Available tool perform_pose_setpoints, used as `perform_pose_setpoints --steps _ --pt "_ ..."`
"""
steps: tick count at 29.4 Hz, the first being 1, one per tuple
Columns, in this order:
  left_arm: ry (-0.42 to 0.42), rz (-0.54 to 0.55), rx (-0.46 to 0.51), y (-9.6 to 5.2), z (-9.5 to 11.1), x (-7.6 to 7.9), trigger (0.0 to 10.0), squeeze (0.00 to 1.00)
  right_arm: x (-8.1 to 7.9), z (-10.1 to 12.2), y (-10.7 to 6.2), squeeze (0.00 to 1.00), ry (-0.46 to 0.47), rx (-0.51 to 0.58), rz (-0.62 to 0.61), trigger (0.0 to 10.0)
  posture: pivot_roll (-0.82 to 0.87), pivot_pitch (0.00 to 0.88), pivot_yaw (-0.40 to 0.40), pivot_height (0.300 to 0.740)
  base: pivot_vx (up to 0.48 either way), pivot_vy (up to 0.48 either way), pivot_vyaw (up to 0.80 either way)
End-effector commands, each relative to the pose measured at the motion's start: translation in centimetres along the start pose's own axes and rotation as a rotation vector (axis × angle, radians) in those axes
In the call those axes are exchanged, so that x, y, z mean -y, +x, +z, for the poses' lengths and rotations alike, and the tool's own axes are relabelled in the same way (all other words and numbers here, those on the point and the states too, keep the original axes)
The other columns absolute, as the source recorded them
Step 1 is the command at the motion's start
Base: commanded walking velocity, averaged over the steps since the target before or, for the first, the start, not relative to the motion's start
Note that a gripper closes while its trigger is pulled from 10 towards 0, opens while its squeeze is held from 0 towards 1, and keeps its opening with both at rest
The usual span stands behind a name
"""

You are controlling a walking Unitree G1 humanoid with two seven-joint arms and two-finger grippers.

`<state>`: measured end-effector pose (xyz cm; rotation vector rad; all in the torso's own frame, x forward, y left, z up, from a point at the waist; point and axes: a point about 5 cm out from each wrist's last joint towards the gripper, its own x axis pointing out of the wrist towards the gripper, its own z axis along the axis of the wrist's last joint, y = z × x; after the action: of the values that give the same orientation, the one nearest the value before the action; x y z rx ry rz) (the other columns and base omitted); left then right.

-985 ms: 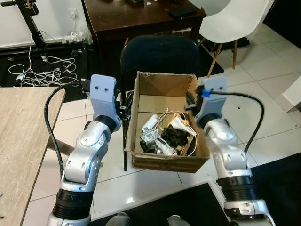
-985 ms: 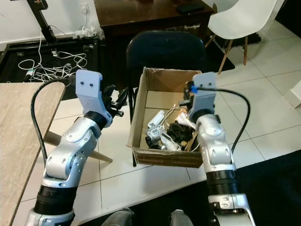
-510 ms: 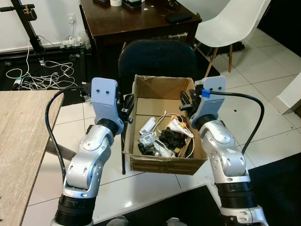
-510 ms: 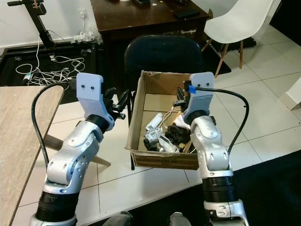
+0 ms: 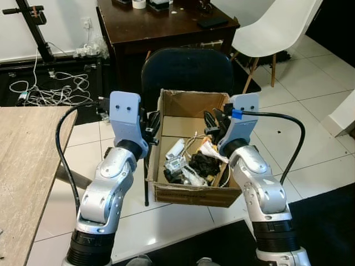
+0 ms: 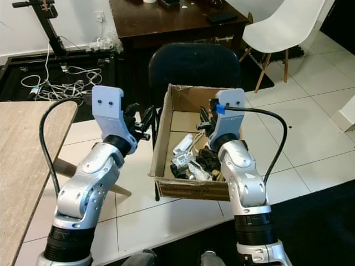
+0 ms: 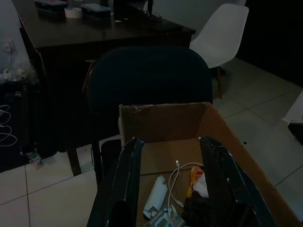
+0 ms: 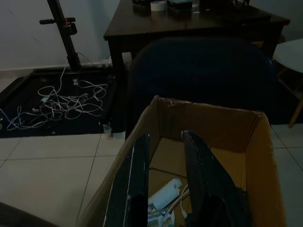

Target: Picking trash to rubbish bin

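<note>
Standing over white tile floor (image 5: 310, 144), arms raised toward an open cardboard box (image 5: 183, 191) that serves as the bin. Dark wooden desk (image 5: 161, 25) lies beyond both grippers, with a dark padded chair's back between desk and box; white shell chair (image 5: 277, 25) sits off past the right gripper's outer side. Pale wood tabletop (image 5: 22, 166) lies well to the outer side of the left arm, and a tangle of white cables (image 5: 50, 91) lies on a black mat beyond it.

Box sits on the dark chair's seat between the two arms, flaps up. Left gripper (image 5: 151, 126) hangs just beside the box's left wall, outside it, fingers spread apart, nothing between them; its wrist view looks down between its fingers (image 7: 124, 189) into the box. Right gripper (image 5: 212, 121) hovers just inside the box's right wall, above the contents, fingers parted with a narrow gap, holding nothing.

Trash (image 5: 191, 160) lies heaped in the box bottom, below and ahead of the right gripper: a white tube, a white cord, dark crumpled material, a scrap with orange on it.
</note>
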<state>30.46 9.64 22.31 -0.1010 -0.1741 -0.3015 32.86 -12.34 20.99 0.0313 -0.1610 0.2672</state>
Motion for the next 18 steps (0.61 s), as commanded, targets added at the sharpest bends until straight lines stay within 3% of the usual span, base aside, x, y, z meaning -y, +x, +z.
perform_pose_setpoints --steps 1,8,18 --pt "-0.02 0.003 -0.011 -0.19 -0.26 0.24 10.0 0.0 -0.21 -0.14 -0.36 0.0 -0.014 -0.011 0.017 10.0 0.04 0.144 0.026 0.74 0.0 0.0 0.0" --pt "-0.025 -0.007 -0.005 -0.09 -0.11 0.51 10.0 0.0 -0.51 0.08 -0.36 0.0 -0.038 -0.008 0.035 10.0 0.04 0.144 0.026 0.74 0.0 0.0 0.0" --pt "-0.027 -0.013 -0.005 -0.17 -0.08 0.55 10.0 0.0 -0.67 0.11 -0.39 0.0 -0.054 -0.013 0.048 10.0 0.04 0.144 0.026 0.74 0.0 0.0 0.8"
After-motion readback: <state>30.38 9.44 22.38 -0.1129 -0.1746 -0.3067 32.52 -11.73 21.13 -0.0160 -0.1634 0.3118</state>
